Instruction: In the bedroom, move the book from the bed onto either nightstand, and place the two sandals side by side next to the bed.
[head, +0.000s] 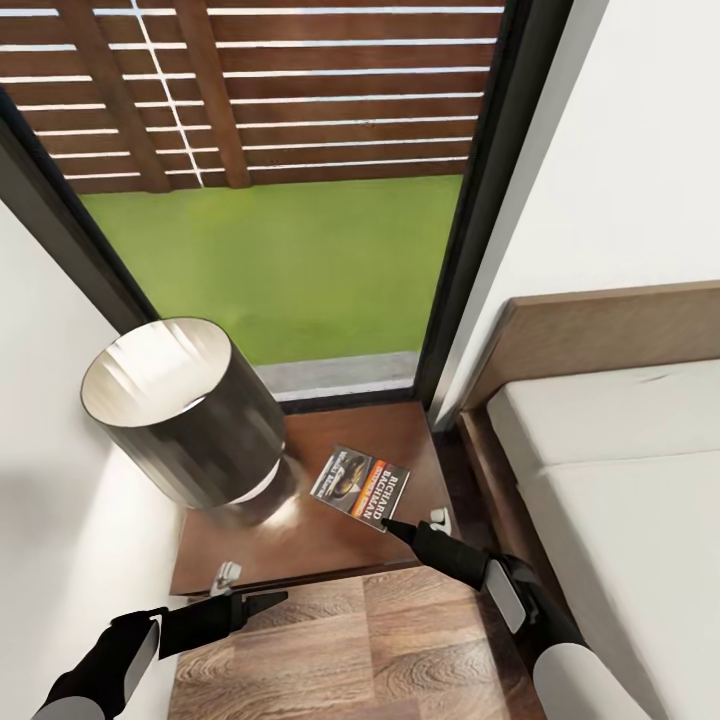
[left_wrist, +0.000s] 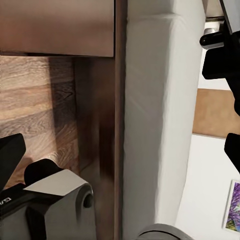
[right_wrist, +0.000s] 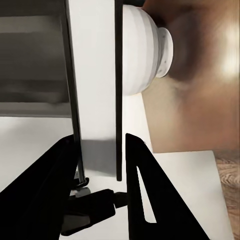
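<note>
Right gripper (head: 388, 524) clamped on thin paperback book (head: 360, 482), held above glossy wooden nightstand (head: 300, 535); left gripper (head: 272, 598) state unclear.

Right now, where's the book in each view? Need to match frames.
Head view: book held above the nightstand, lower centre.
Right wrist view: apparently the pale slab seen edge-on between the fingers.
Left wrist view: not in it.
Shared landmark: nightstand top, head and right wrist views.
</note>
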